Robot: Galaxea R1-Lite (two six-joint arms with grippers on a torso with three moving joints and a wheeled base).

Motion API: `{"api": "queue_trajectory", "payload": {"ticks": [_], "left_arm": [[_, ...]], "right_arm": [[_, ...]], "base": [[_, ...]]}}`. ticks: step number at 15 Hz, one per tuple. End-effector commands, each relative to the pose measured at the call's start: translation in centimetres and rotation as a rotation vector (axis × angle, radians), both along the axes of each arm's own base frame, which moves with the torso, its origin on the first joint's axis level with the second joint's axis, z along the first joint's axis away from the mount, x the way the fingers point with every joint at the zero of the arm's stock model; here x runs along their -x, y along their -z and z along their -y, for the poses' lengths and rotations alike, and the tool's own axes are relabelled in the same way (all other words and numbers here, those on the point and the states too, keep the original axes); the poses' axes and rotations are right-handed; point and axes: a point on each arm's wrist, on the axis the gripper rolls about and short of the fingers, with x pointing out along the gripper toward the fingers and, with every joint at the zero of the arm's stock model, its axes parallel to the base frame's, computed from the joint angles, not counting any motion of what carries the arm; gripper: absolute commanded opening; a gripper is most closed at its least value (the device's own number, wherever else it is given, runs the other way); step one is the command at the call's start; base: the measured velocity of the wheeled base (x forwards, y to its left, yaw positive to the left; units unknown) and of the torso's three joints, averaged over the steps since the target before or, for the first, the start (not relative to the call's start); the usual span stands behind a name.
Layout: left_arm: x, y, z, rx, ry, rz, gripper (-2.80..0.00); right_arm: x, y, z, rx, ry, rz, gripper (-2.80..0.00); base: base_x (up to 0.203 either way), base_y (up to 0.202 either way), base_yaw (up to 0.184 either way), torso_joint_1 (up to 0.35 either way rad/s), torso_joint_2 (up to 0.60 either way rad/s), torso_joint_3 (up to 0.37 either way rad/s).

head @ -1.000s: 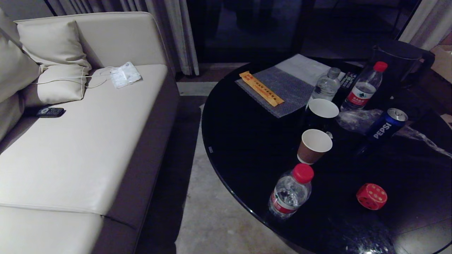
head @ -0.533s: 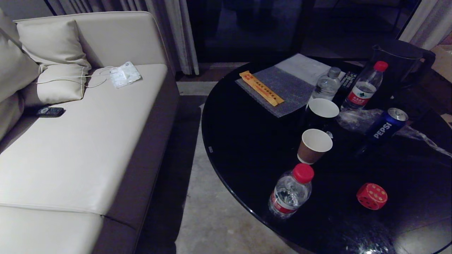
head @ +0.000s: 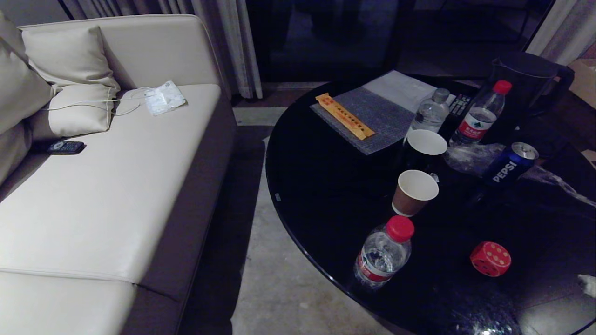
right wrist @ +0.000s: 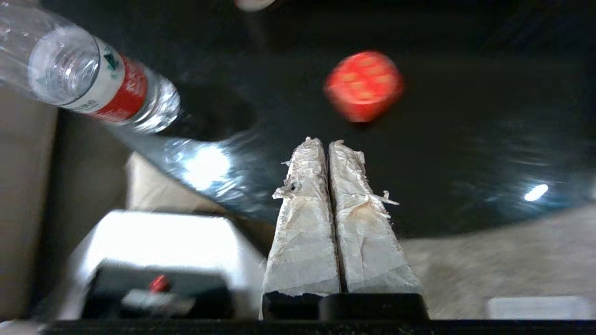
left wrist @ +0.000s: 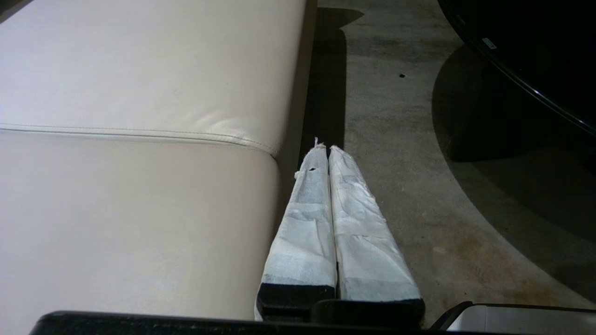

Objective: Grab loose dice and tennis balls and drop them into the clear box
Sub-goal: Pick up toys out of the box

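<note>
Right gripper (right wrist: 327, 145): tape-wrapped fingers pressed together, nothing between them. Red die (right wrist: 363, 85) on the black table (right wrist: 465, 116) at one o'clock from the fingertips, apart. Water bottle (right wrist: 88, 77) at ten o'clock
</note>
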Motion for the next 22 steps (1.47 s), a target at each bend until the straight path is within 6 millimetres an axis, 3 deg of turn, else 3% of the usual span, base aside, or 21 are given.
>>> {"api": "queue_trajectory", "payload": {"ticks": [1, 6, 7, 12, 18, 22], "left_arm": [[0.0, 0.0, 0.0, -0.001, -0.001, -0.003, -2.80], [0.0, 0.0, 0.0, -0.001, -0.001, -0.003, -2.80], [0.0, 0.0, 0.0, -0.001, -0.001, -0.003, -2.80], [0.0, 0.0, 0.0, -0.001, -0.001, -0.003, -2.80], [0.0, 0.0, 0.0, -0.001, -0.001, -0.003, -2.80], [0.0, 0.0, 0.0, -0.001, -0.001, -0.003, -2.80]], "right_arm": [[-5.1, 1.3, -0.6, -0.021, -0.052, -0.207, -2.80], [-9.3, 1.6, -1.3, 0.009, -0.100, -0.314, -2.80], [-9.7, 1.8, -1.3, 0.063, -0.103, -0.334, 0.00], [-12.8, 2.1, -0.9, 0.212, -0.001, -0.374, 0.00], [-16.0, 2.3, -0.6, 0.267, -0.022, -0.387, 0.00], [-17.0, 2.9, 0.2, 0.350, -0.059, -0.412, 0.00]], "base": [[0.000, 0.000, 0.000, 0.000, 0.00, 0.000], [0.000, 0.000, 0.000, 0.000, 0.00, 0.000], [0.000, 0.000, 0.000, 0.000, 0.00, 0.000], [0.000, 0.000, 0.000, 0.000, 0.00, 0.000], [0.000, 0.000, 0.000, 0.000, 0.00, 0.000], [0.000, 0.000, 0.000, 0.000, 0.00, 0.000]]}}
